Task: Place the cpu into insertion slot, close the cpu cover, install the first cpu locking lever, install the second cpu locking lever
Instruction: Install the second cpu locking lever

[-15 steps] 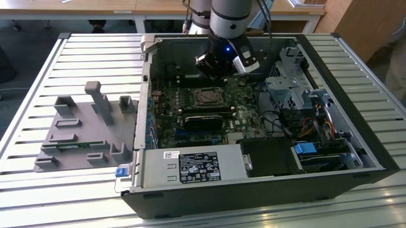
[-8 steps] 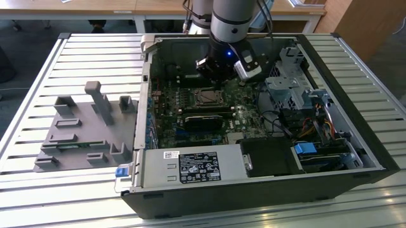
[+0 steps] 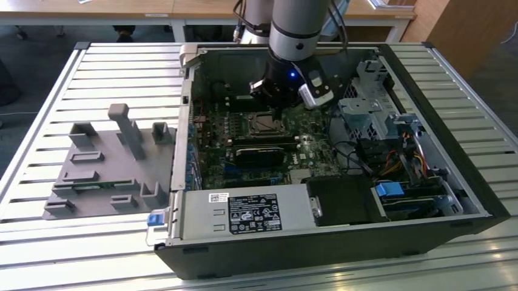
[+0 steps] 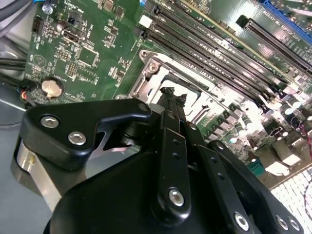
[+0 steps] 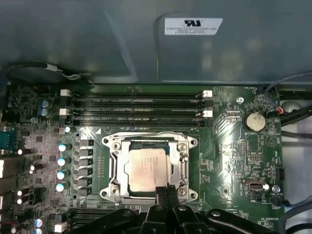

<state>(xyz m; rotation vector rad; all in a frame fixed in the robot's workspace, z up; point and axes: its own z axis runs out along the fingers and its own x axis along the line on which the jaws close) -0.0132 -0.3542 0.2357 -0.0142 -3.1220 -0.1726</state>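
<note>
End effector point(image 5: 165, 191): we see its fingertips pressed together to a narrow point with nothing between them, poised at the near edge of the cpu cover point(image 5: 113, 168). Cpu point(image 5: 147, 169): we find it seated flat in the insertion slot point(image 5: 146, 144), framed by the cover's square opening. We judge the chip light, rigid and fragile, best taken by its edges; the cover looks thin, stiff and springy, to be pushed at its rim or tab. In the second wrist view the black linkage hides most of the socket; we cannot make out either locking lever or whether the cover is fully latched. Surrounding: green motherboard point(image 5: 234, 146), memory slots point(image 5: 136, 108), computer case point(image 3: 453, 157), slatted table point(image 3: 48, 91).
</note>
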